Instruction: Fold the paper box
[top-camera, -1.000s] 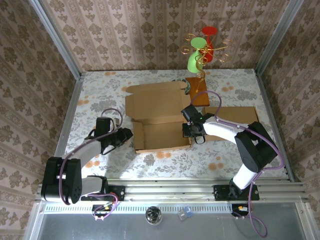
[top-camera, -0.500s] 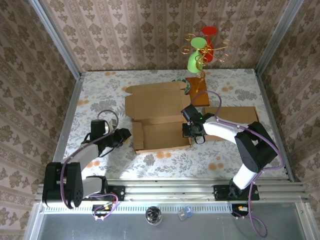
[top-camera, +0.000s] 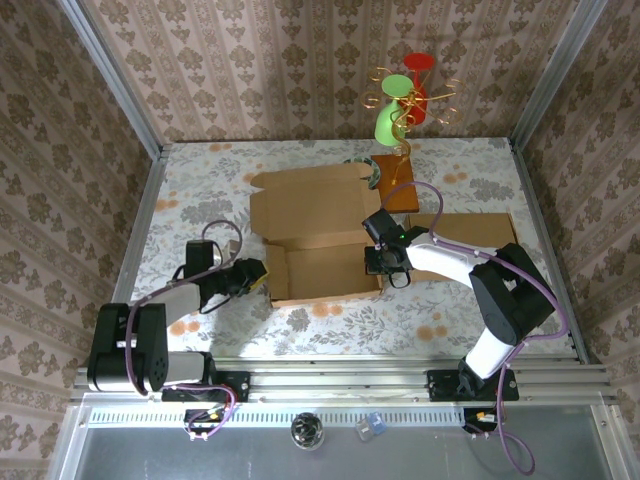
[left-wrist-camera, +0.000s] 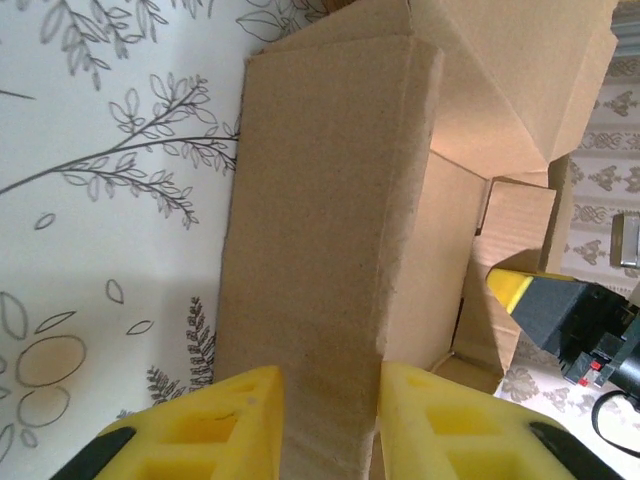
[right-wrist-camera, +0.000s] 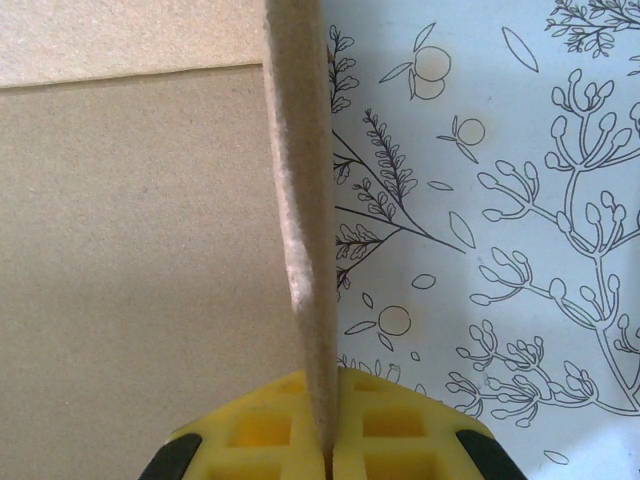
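The brown paper box (top-camera: 322, 238) lies open at the table's middle, its lid flap spread toward the back. My right gripper (top-camera: 386, 264) is shut on the box's right wall, whose thin edge (right-wrist-camera: 300, 160) runs up from between the yellow pads of the right gripper (right-wrist-camera: 327, 400). My left gripper (top-camera: 258, 276) is at the box's left side flap (left-wrist-camera: 330, 200). The jaws of the left gripper (left-wrist-camera: 330, 390) stand apart, with the flap's broad face across the gap and passing behind the left finger (left-wrist-camera: 215, 420). The right gripper (left-wrist-camera: 545, 300) shows beyond the box.
A second flat cardboard piece (top-camera: 470, 232) lies under the right arm. A brown wooden block (top-camera: 396, 182) with a gold wire ornament (top-camera: 402, 100) stands at the back. Patterned walls close in the floral table (top-camera: 200, 190) on three sides.
The left arm pulled its elbow out to the left and came back in, its gripper ending slightly further right at the box's left flap. The right arm has not moved.
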